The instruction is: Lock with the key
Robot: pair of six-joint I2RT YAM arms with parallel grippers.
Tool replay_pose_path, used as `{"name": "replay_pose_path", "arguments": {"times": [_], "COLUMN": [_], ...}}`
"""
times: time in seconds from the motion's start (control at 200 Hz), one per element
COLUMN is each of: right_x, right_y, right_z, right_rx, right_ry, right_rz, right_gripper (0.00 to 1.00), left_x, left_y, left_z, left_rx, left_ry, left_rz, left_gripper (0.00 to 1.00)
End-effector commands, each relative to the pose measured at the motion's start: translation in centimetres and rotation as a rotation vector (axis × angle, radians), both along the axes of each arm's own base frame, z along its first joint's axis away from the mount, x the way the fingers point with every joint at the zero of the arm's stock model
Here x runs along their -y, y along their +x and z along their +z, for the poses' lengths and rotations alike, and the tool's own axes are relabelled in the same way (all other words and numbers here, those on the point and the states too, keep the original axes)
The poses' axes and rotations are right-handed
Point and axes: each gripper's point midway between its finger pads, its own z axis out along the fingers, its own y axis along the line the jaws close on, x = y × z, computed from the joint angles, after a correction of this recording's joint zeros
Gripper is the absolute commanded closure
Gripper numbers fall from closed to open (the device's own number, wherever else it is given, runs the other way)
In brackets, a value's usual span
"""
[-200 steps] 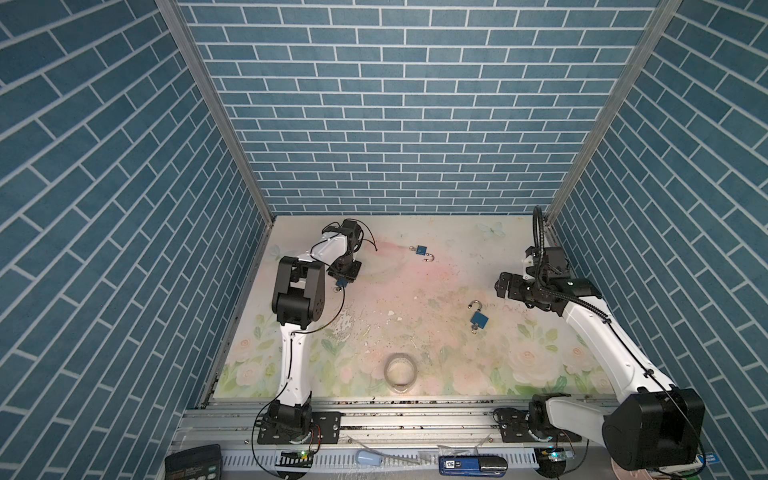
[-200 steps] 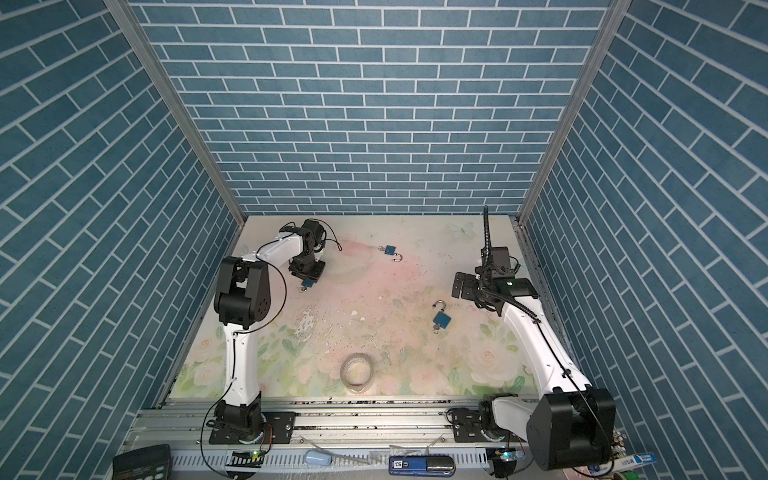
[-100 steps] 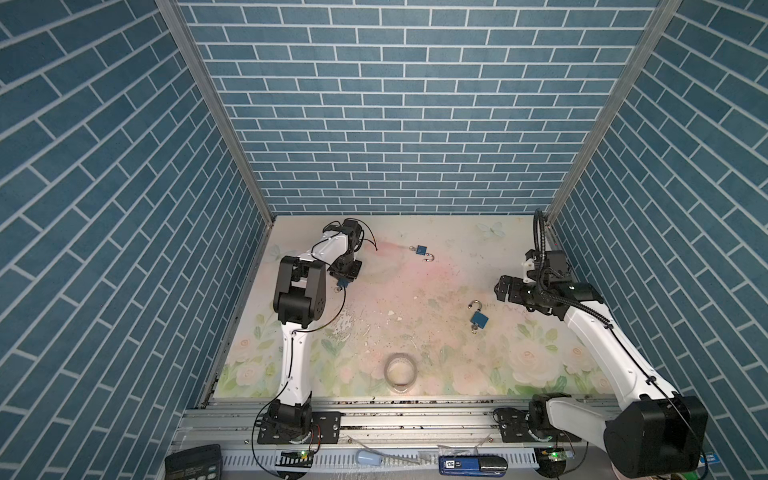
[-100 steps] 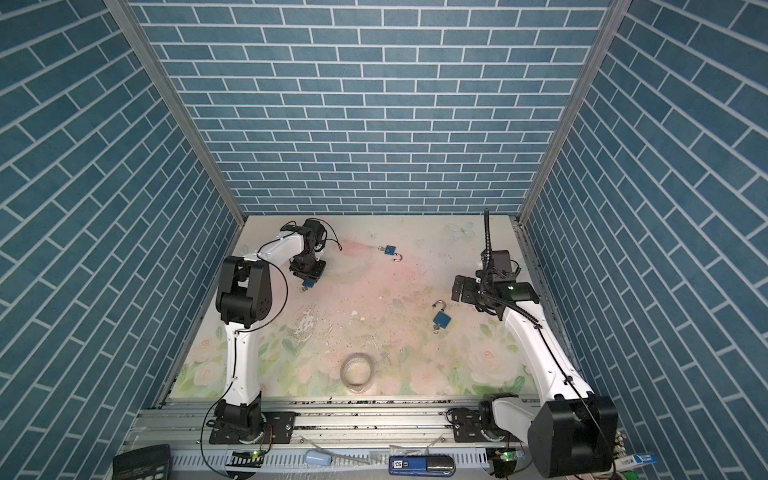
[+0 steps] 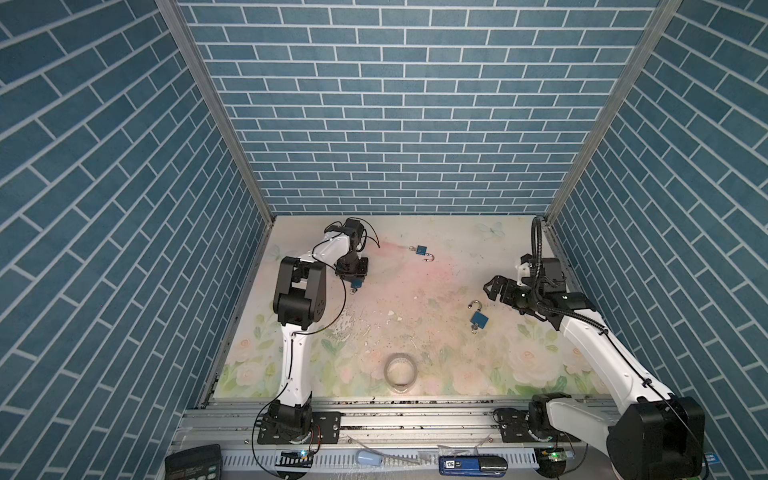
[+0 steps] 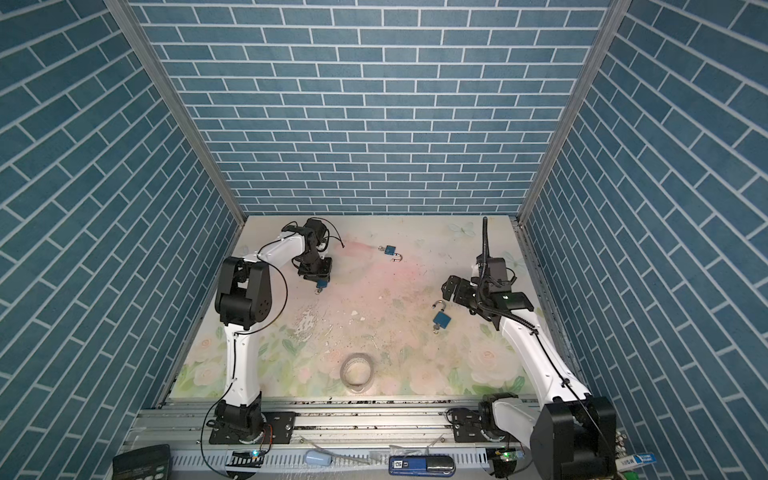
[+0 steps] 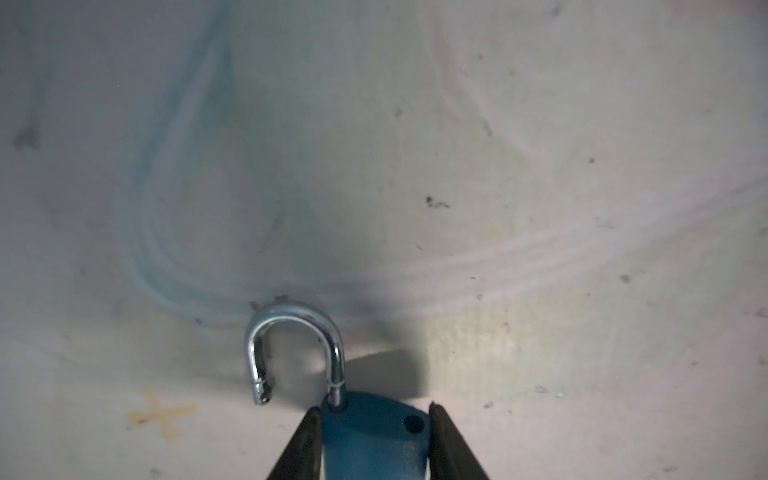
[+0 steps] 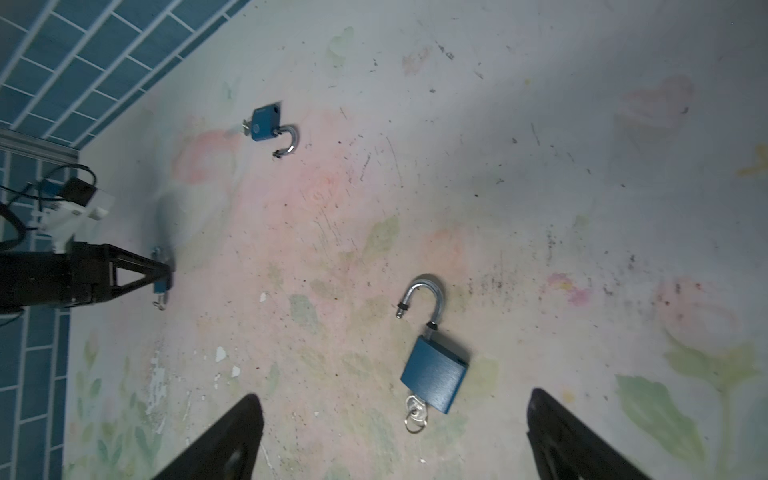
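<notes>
Left gripper (image 7: 372, 406): you grip the small blue metal padlock (image 7: 374, 440); its silver shackle (image 7: 293, 328) points straight ahead, unlatched.
Right gripper (image 8: 392, 395): wide, empty, well apart.

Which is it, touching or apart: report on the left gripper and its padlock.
Touching. The left wrist view shows the left gripper with fingers pressed against both sides of the padlock, with no gap.

Three blue padlocks (image 5: 479, 318) (image 5: 421, 249) (image 5: 355, 284), one tape roll (image 5: 400, 371), seemingly three keys (image 8: 413, 409).
</notes>
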Motion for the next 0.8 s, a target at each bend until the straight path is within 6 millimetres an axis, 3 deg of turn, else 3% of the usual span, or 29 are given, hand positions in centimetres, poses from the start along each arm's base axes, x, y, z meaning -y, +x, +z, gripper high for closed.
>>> {"name": "replay_pose_path", "arguments": {"times": [0.0, 0.28, 0.525, 0.615, 0.795], "right_x": [-2.9, -8.4, -14.6, -17.2, -20.3], "right_y": [1.1, 1.7, 2.3, 2.4, 3.3], "right_z": [2.0, 0.5, -0.5, -0.2, -0.2], "right_rx": [0.078, 0.099, 0.2, 0.261, 0.358], "right_ry": [0.143, 0.143, 0.147, 0.141, 0.114], "right_rz": [0.029, 0.124, 0.195, 0.238, 0.259], "right_gripper": [0.01, 0.09, 0.14, 0.15, 0.18], "left_x": [2.8, 6.1, 8.4, 9.0, 9.5], "left_y": [-0.3, -0.8, -1.7, -2.0, -2.5], "left_z": [2.8, 6.6, 9.8, 10.5, 11.4], "left_rx": [0.036, 0.126, 0.175, 0.177, 0.191], "left_ry": [-0.125, -0.266, -0.346, -0.407, -0.485], "left_rz": [0.058, 0.128, 0.176, 0.21, 0.261], "left_gripper": [0.73, 0.73, 0.71, 0.71, 0.71]}}
